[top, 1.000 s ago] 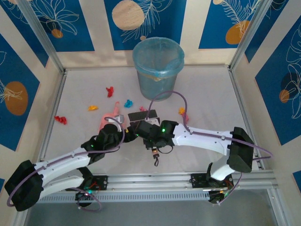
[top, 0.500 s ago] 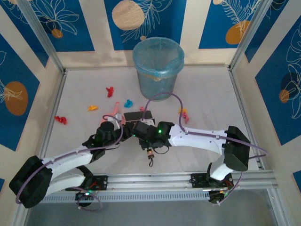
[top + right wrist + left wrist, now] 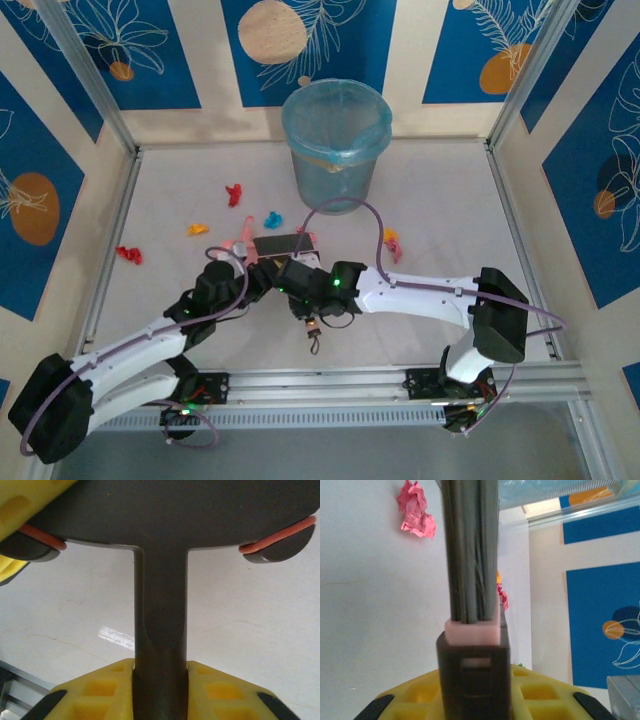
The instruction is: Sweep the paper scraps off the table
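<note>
Arms are both folded in toward the middle of the table [image 3: 440,200] on the overhead cam. The left gripper [image 3: 257,272] and right gripper [image 3: 293,268] are nearly nose to nose, both on the same brush. Just ahead of them sits the dark head of the brush. The paper scraps [image 3: 234,193] are scattered to the left of and in front of the blue bin [image 3: 335,140]. There are red and blue ones beyond the brush, an orange and a red one further left, and a small cluster off to the right. None are touching the brush as far as I can tell.

Left wrist cam: that gripper is clamped on the end of the brush's head, with the grey bristles pointing away toward the bin. A pink scrap [image 3: 416,511] lies up-left of the bristles and a couple more peek out just right of them. I can't tell if the bristles touch the table.

Right wrist cam: jaws are pinched on the brush's handle, the head spreading wide above with bare table beneath it. It looks held between both grippers, but I can't tell how low or high.
</note>
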